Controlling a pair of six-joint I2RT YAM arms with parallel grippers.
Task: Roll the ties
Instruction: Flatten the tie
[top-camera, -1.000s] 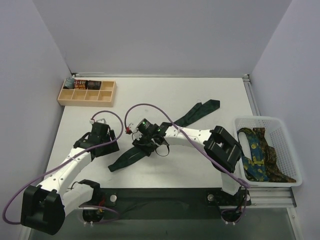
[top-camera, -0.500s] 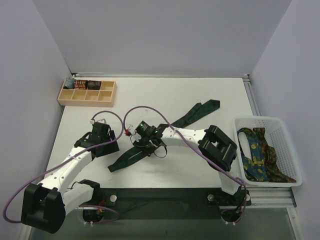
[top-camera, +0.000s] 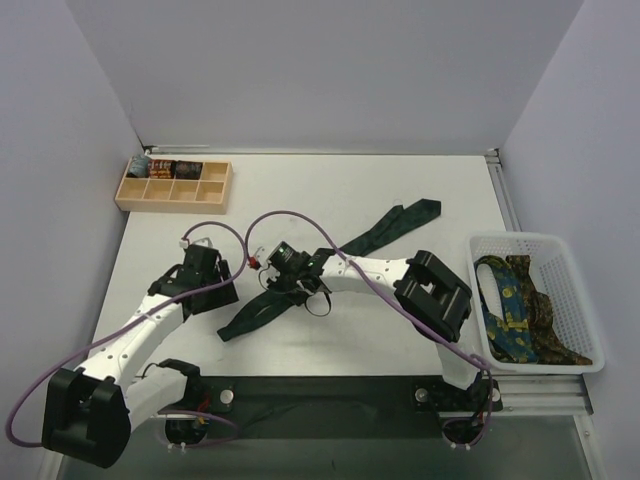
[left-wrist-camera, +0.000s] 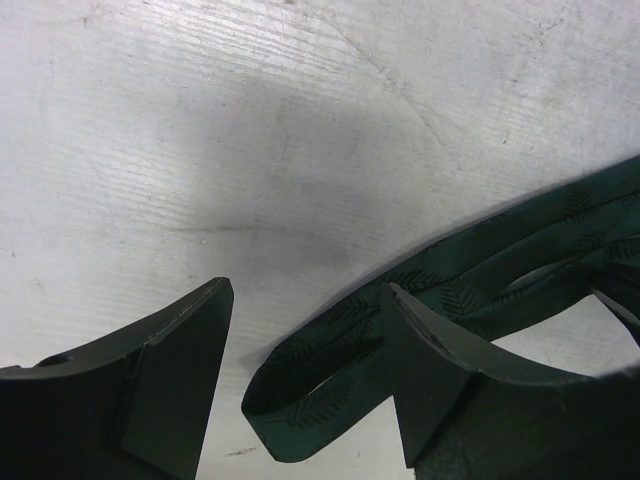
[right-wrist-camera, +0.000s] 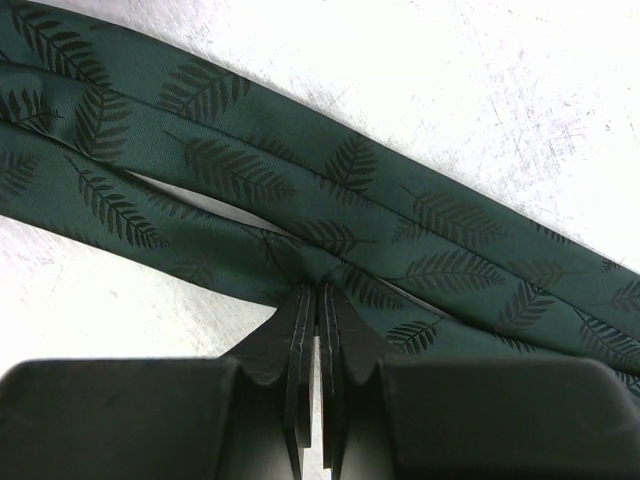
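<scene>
A dark green tie with a fern pattern lies diagonally across the table, folded back on itself at its lower left end. My right gripper is shut on a pinch of the tie's fabric near the folded part. My left gripper is open just left of the fold; the folded loop lies between its fingers in the left wrist view. The blue-and-yellow tie and the brown patterned tie lie in the white basket at the right.
A wooden compartment tray with a few small rolls in its back row stands at the far left. Purple cables arc above both arms. A metal rail runs along the table's right edge.
My right gripper has shifted a little to the left and closed on the green tie; the fold has stayed almost where it was. The left arm has barely moved.
</scene>
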